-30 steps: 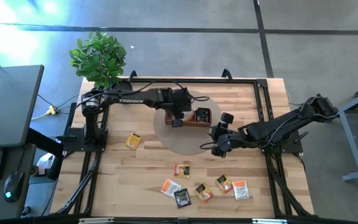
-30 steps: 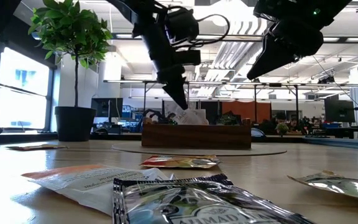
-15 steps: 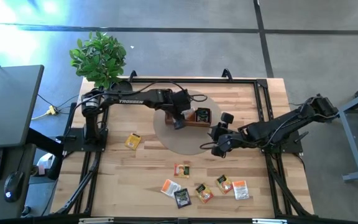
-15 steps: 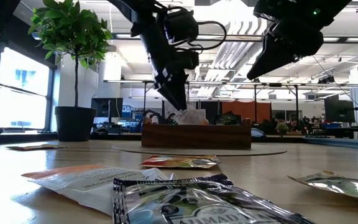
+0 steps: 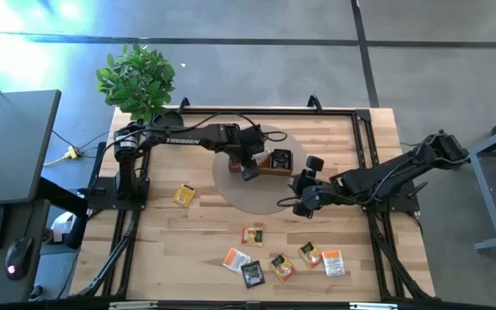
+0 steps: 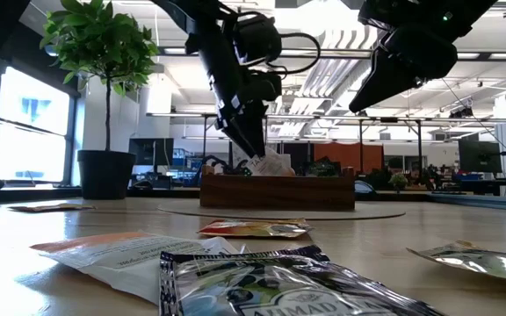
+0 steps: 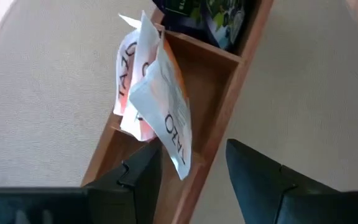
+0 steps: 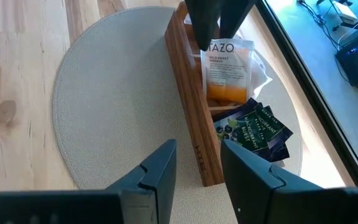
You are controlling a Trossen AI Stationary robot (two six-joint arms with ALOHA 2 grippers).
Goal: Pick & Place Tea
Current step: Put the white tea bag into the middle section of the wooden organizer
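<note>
Left hand (image 7: pixel 188 165), fingers apart, straddles white-and-orange packet (image 7: pixel 160 106) half hidden in tray (image 7: pixel 219 112).

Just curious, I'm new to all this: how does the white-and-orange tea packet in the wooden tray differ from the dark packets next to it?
The white-and-orange packet stands on edge and sticks up above the wooden tray; the dark packets lie lower, fanned in the neighbouring compartment. The white-and-orange one sits right at the left hand, whose fingers stand apart around its corner; no hand is at the dark ones. Both are small, flat foil packets in the same tray.
</note>
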